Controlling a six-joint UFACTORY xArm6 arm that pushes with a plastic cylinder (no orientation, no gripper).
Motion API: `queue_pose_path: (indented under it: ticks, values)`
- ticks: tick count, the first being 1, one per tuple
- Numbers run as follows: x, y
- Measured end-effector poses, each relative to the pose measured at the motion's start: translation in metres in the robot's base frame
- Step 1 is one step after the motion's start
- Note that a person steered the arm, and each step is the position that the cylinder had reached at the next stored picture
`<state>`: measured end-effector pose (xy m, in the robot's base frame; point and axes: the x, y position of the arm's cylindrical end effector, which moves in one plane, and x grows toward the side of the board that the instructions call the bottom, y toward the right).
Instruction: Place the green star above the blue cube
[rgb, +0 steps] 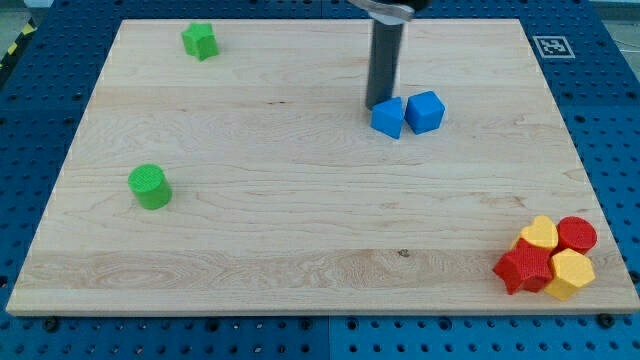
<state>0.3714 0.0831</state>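
The green star (200, 41) lies near the view's top left corner of the wooden board (300, 230). The blue cube (425, 111) sits right of centre in the upper half, touching a second blue block (389, 117) on its left. My tip (379, 104) stands at the upper left edge of that second blue block, touching or nearly touching it. The rod rises from there out of the view's top. The star is far to the left of my tip and the cube.
A green cylinder (150, 187) stands at the view's left, mid-height. A cluster at the bottom right holds a red star (523, 268), a red cylinder (576, 234), a yellow block (540, 234) and a yellow hexagonal block (571, 273).
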Motion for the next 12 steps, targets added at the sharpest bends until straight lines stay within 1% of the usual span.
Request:
queue_pose_path:
  ticks: [1, 2, 3, 4, 5, 6, 8, 9, 10, 11, 12]
  values:
    - [0.001, 0.001]
    - [0.000, -0.066]
    - [-0.005, -0.158]
    - [-0.038, -0.251]
    - [-0.107, -0.294]
    - [-0.136, -0.281]
    - [-0.135, -0.161]
    - [-0.135, -0.155]
    - [-0.130, -0.140]
    - [-0.112, -0.088]
    - [-0.081, -0.031]
